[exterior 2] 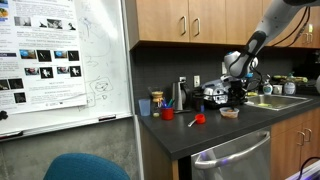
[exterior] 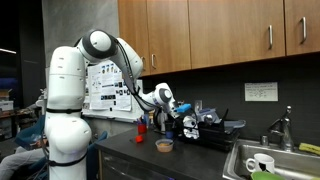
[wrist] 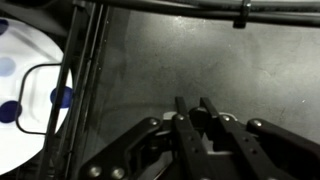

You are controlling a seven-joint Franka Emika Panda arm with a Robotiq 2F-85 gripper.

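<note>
Dish rack (wrist: 80, 60): dark wire frame, seen close in the wrist view; its long bars run from the upper edge down toward the lower left, with a cross bar along the top; it stands on the dark surface (exterior 2: 250, 130) beside the sink (exterior: 262, 160), and shows as a black frame in an exterior view (exterior: 215, 128).

Relation to the hand: the hand (wrist: 200, 112) sits low and right of centre in the wrist view; the rack's bars lie to its left and above, near the fingertips but, as far as I can tell, apart from them; bare dark ground shows directly ahead of the tips; whether that ground is the rack's floor or the surface I cannot tell.

Hand state: clenched; the two fingers (wrist: 183, 125) stand side by side with a small gap; something dark visible between them, and most likely they hold something.

Outward: a white plate (wrist: 25, 100) with blue dots lies behind the bars at the left edge; a wire loop crosses in front of it. In both exterior views the arm reaches down over the rack (exterior 2: 235, 92); a small bowl (exterior: 164, 145) stands on the surface close to the hand and a red cup (exterior: 141, 128) well apart from it; a whiteboard (exterior 2: 95, 60) with posters stands at the end of the surface.
</note>
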